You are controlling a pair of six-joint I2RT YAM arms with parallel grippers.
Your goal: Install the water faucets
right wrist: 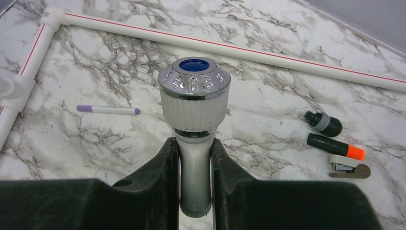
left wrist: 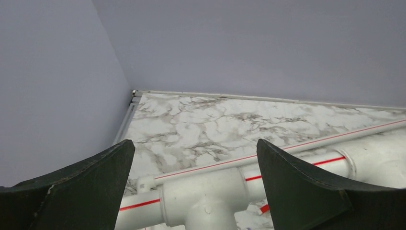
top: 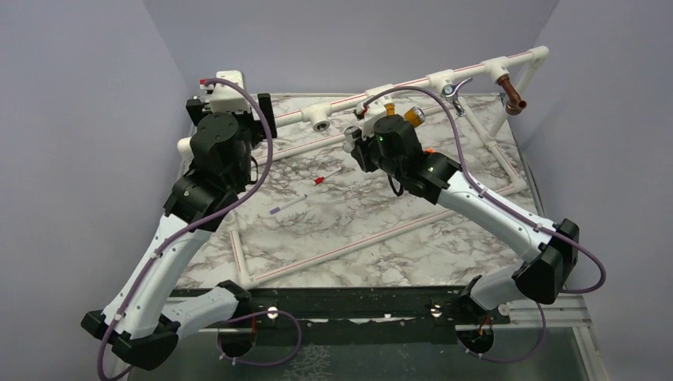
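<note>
- The white plastic faucet (right wrist: 194, 108), with its silvery knob end, looks light, rigid and smooth. The narrow stem below the ribbed collar seems the surest place to hold it.
- The right gripper (right wrist: 194, 143) is clamped tight on that stem above the marble table (right wrist: 268, 96), with the knob jutting beyond the fingertips.
- The left gripper (left wrist: 195, 146) gapes wide, holding nothing, over a white tee socket (left wrist: 206, 196).

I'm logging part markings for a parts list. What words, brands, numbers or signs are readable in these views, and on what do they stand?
No text can be read in any view.
white faucet, clamped in the right gripper: plain blue disc on the knob, no lettering visible.
black-and-orange piece: any print is too small to read.
pipe frame: a red stripe only, no text.
</note>
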